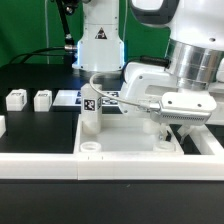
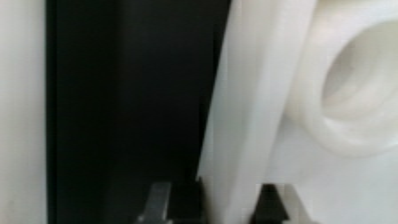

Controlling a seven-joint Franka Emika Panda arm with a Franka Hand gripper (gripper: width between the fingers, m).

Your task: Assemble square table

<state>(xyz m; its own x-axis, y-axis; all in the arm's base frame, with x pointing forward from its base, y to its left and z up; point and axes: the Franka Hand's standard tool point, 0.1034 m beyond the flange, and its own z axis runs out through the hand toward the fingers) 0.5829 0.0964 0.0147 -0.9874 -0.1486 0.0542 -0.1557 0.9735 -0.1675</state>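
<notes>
The square table top (image 1: 130, 140), a white tray with a raised rim, lies in front of the arm. One white leg (image 1: 90, 118) with a black-white tag stands upright at the corner of the top towards the exterior view's left. My gripper (image 1: 163, 118) is down at the top's edge on the exterior view's right. In the wrist view my gripper (image 2: 221, 200) is shut on a thin white wall of the table top (image 2: 240, 120), with a dark finger (image 2: 166, 202) on either side. A round hole (image 2: 365, 90) shows beside that wall.
Two loose white legs (image 1: 16, 98) (image 1: 42, 98) lie on the black table at the exterior view's left. The marker board (image 1: 108, 97) lies behind the top. A long white border rail (image 1: 40, 158) runs along the front. The robot base (image 1: 98, 45) stands at the back.
</notes>
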